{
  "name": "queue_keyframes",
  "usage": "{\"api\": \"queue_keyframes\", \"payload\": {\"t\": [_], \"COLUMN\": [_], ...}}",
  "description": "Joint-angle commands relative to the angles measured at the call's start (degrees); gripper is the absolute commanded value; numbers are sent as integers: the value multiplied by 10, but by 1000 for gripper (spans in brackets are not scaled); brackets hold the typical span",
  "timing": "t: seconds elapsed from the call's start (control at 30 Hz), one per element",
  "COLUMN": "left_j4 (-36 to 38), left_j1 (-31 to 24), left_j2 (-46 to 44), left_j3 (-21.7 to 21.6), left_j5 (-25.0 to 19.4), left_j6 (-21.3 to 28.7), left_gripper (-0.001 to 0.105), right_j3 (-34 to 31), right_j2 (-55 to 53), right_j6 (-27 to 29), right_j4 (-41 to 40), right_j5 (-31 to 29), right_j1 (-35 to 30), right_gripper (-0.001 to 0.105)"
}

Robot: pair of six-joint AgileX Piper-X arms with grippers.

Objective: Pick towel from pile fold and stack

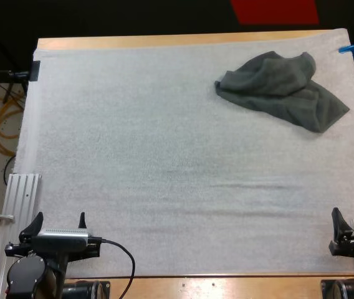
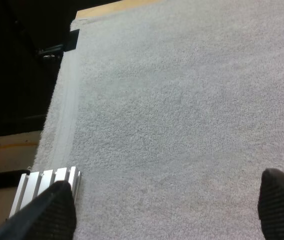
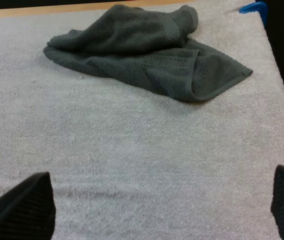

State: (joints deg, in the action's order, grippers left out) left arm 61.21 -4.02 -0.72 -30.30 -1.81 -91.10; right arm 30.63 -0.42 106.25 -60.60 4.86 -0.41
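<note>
The crumpled towel [image 1: 280,87] is seen far right on the white mat [image 1: 164,156]. Left gripper [image 1: 59,220] and right gripper [image 3: 157,202] are spread, empty; a raised fold should be pinched.

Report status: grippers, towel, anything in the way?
Both open: left gripper and right gripper at near edge of mat. Crumpled towel far right, untouched. Bare mat between right gripper and towel.

A white mat [image 1: 164,156] covers the wooden table [image 1: 227,288], metal rail [image 1: 21,193] alongside.
</note>
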Motion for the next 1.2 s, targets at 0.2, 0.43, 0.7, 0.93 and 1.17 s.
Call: {"api": "queue_keyframes", "payload": {"t": [0.2,0.43,0.7,0.93,1.17], "left_j4": [-14,-31,-69,-118,-140], "left_j1": [0,16,98,148,198], "left_j2": [-77,-69,46,189,297], "left_j3": [0,0,-35,-109,-164], "left_j5": [18,40,78,159,231], "left_j6": [-3,-3,-3,-3,-4], "left_gripper": [72,72,72,72,72], "right_j3": [1,2,48,117,189], "right_j2": [-25,-22,42,133,238], "right_j6": [3,3,2,2,-11], "right_j4": [6,10,18,18,17], "right_j5": [-1,0,1,32,99], "right_j1": [1,1,1,1,1], "right_gripper": [85,85,85,85,85]}}
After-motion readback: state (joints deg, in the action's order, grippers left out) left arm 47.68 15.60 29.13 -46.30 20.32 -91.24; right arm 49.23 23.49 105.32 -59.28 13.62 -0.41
